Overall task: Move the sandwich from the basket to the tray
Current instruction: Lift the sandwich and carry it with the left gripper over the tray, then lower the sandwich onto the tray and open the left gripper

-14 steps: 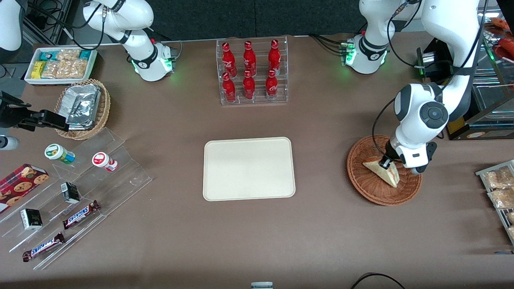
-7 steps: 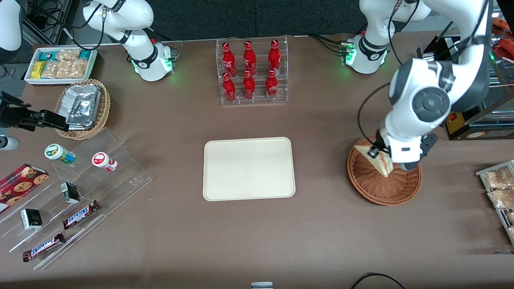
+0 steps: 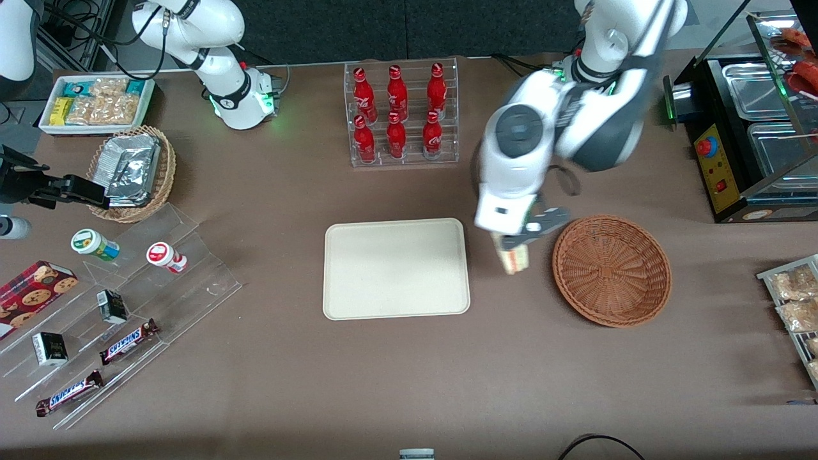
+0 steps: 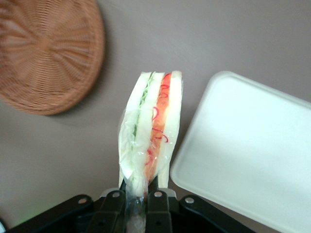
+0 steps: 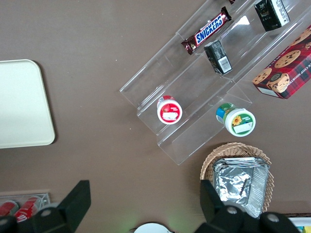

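Stage of task: pickup judged complete, transfer under way, placement not yet done.

Tray: cream, rectangular, low rim, flat on the table; nothing on it. Taken as landmark for all entries below. In the wrist view one rounded corner shows just beside the carried item.

Basket: round, reddish-brown wicker, beside the tray toward the working arm's end of the table, apart from it. No sandwich in it, so the removal step counts as finished. Also visible in the wrist view.

Gripper: left arm's, held above the strip of table between tray and basket, nearer the tray's edge than the basket's rim. Fingers pressed together on the wrapped end of the load.

Sandwich: triangular wedge in clear wrap, pale bread with green and red filling on the cut edge. Hangs from the gripper, pinched at one end, the rest projecting away from the fingers. Off the table, just beside the tray's edge, not yet over it.

Remaining, by estimate: carry over the tray, lower, release.
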